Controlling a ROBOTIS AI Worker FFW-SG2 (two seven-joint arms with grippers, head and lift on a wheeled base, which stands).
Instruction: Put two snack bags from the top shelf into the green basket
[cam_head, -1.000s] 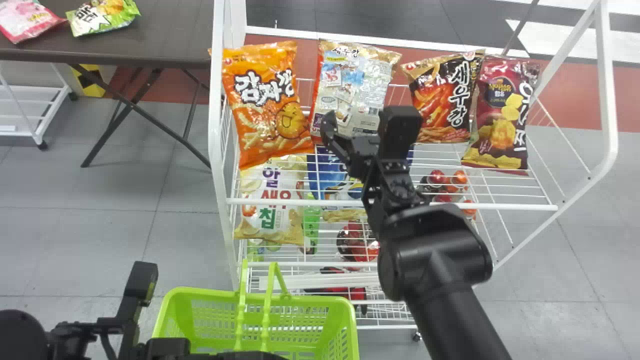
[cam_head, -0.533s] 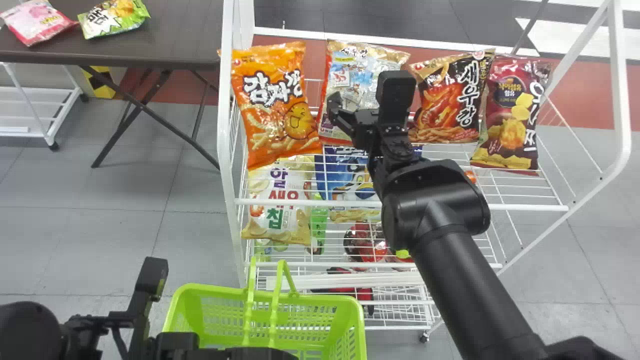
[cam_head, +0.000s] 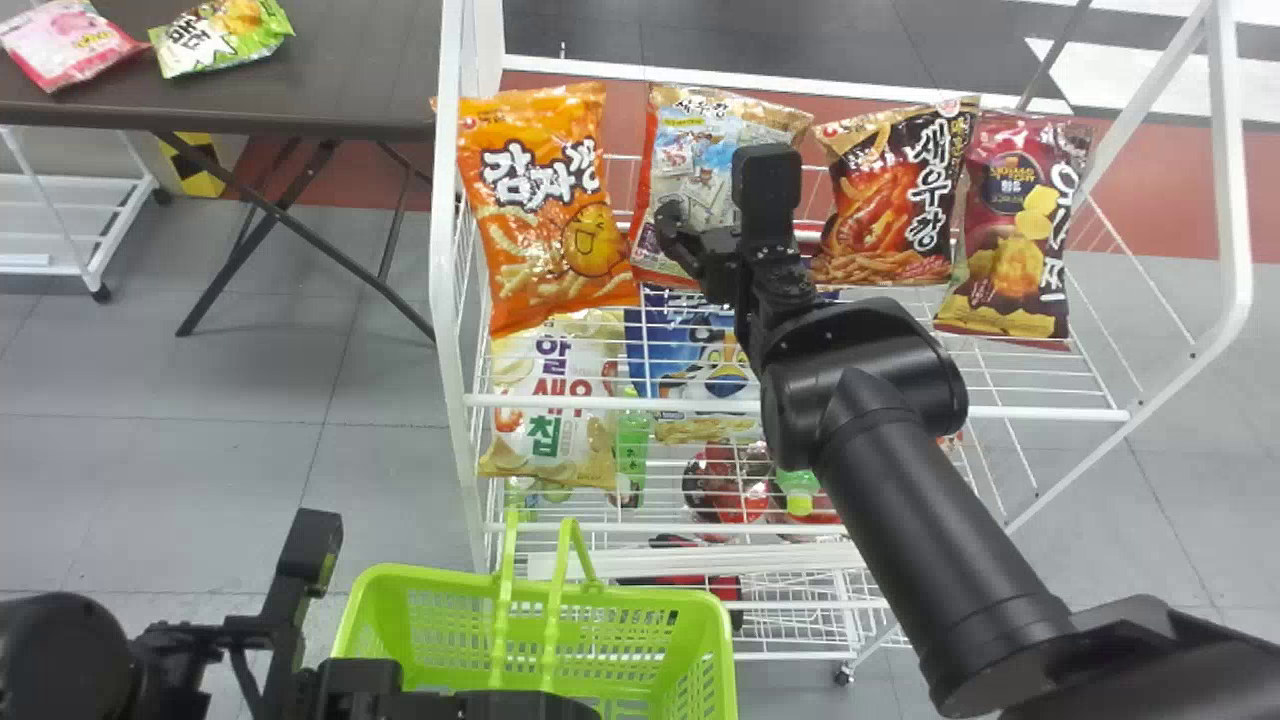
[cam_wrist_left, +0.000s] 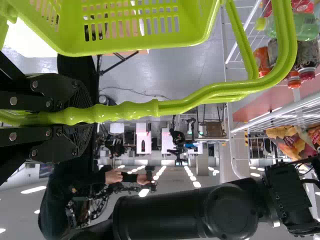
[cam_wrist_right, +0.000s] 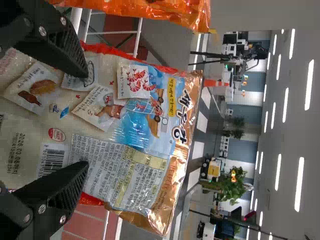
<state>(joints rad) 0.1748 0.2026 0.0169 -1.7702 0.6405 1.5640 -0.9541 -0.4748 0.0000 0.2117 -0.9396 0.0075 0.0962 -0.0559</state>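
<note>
My right gripper (cam_head: 700, 235) is at the top shelf (cam_head: 1040, 412), in front of the pale snack bag (cam_head: 690, 150). In the right wrist view the open right gripper (cam_wrist_right: 86, 120) has its two fingers apart over the face of the same bag (cam_wrist_right: 150, 175). An orange bag (cam_head: 545, 215) stands to the left, a black-and-red bag (cam_head: 890, 200) and a maroon bag (cam_head: 1015, 230) to the right. At the bottom edge, my left gripper (cam_head: 500, 705) is by the green basket (cam_head: 400, 580); the left wrist view shows the left gripper (cam_wrist_left: 82, 116) shut on the basket handle (cam_wrist_left: 195, 105).
White rack posts (cam_head: 450, 300) rise beside the bags. A white-and-yellow bag (cam_head: 550, 400) and a blue bag (cam_head: 690, 350) lie on the shelf below, with bottles lower down. At the left stands a dark table (cam_head: 340, 70) bearing two small bags.
The right gripper has shifted left relative to the pale bag and a little farther in, its forearm swinging over. The head view has moved slightly. The left gripper still holds the handle.
</note>
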